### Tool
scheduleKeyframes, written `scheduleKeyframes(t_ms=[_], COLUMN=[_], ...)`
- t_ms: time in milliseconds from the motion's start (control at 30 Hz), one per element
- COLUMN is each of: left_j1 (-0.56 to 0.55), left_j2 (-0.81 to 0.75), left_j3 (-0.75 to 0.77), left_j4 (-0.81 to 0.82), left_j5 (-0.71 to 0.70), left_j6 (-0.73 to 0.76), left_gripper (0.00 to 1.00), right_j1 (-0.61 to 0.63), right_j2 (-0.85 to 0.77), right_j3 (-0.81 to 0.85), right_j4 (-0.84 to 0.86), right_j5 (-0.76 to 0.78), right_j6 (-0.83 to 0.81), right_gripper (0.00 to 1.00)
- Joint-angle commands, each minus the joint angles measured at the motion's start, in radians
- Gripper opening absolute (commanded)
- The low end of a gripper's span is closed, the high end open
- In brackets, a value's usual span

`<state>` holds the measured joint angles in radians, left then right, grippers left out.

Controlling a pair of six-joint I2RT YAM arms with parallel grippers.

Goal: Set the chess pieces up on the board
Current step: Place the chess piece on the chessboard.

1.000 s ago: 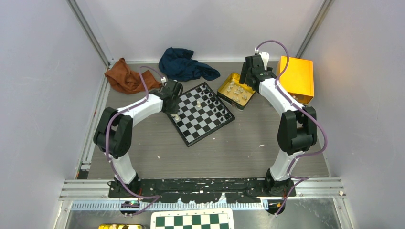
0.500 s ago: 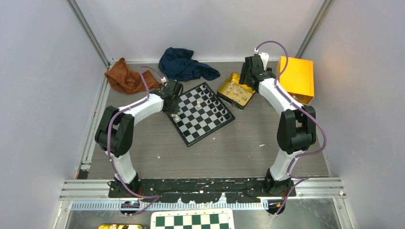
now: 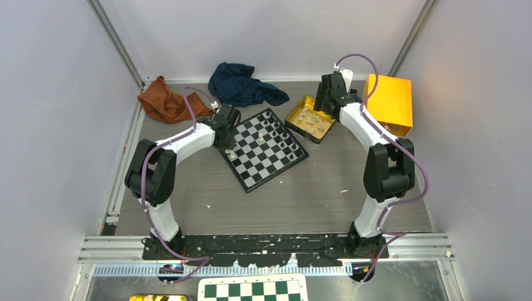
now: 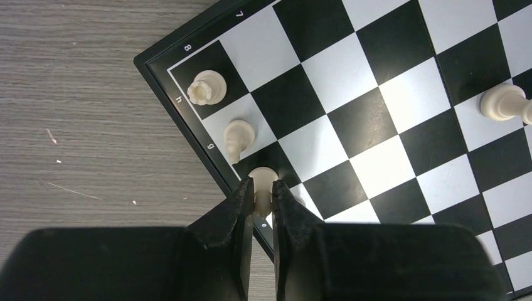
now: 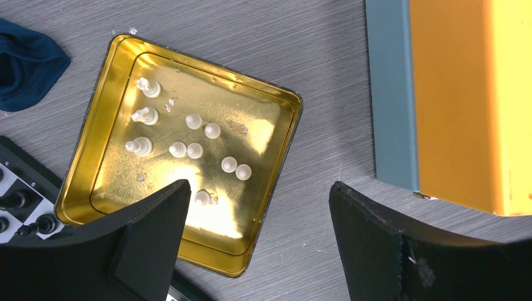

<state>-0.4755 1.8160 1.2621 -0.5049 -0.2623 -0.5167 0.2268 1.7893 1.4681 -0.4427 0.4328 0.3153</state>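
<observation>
From above, the left gripper (image 3: 229,149) stood over the left corner of the small square chessboard with black and pale checks (image 3: 266,168). The board lay at an angle on the grey wood-grain table (image 3: 301,200). The right gripper (image 3: 326,101) hung over the shallow gold metal tin (image 3: 293,117) just beside the board's far edge.

In the left wrist view, the left gripper (image 4: 262,185) was pressed in on a pale cream-white chess piece (image 4: 262,176), pinching it near its top over the third square of the edge row, just beside the black rim. Whether its base touched the board could not be told. To place it well, I judged the gripper should lower straight down, seat the base square in that dark check, part only slightly and lift vertically. The cream knight-shaped piece (image 4: 239,134) stood on the next square, and a sideways exit could topple it. A cream rook (image 4: 206,88) filled the corner.

In the right wrist view, the right gripper (image 5: 258,188) was spread wide and held nothing. Below it, some ten tiny cream pieces (image 5: 194,150) were scattered inside the tin (image 5: 295,106), smooth, round-topped and likely light enough to slip or tip.
</observation>
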Motion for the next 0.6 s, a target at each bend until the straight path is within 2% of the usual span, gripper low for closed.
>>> scheduleKeyframes(t_ms=[0,233,567], left_j1=[0.005,0.005,0.005], left_j2=[0.005,0.001,-0.017], left_j3=[0.033,0.028,0.02], left_j4=[0.025,0.025,0.025], left_j5=[-0.02,-0.022,-0.035], left_j6=[-0.008,-0.009,-0.011], left_gripper=[0.17,0.26,0.27], right_j1=[-0.002,-0.002,-0.001], right_j2=[-0.007,-0.01,-0.016], right_j3=[0.046,0.046,0.046], right_j4=[0.022,0.022,0.022], right_j5=[0.008,0.01,0.009], right_j6=[-0.012,-0.012,-0.013], right_gripper=[0.87,0.87,0.87])
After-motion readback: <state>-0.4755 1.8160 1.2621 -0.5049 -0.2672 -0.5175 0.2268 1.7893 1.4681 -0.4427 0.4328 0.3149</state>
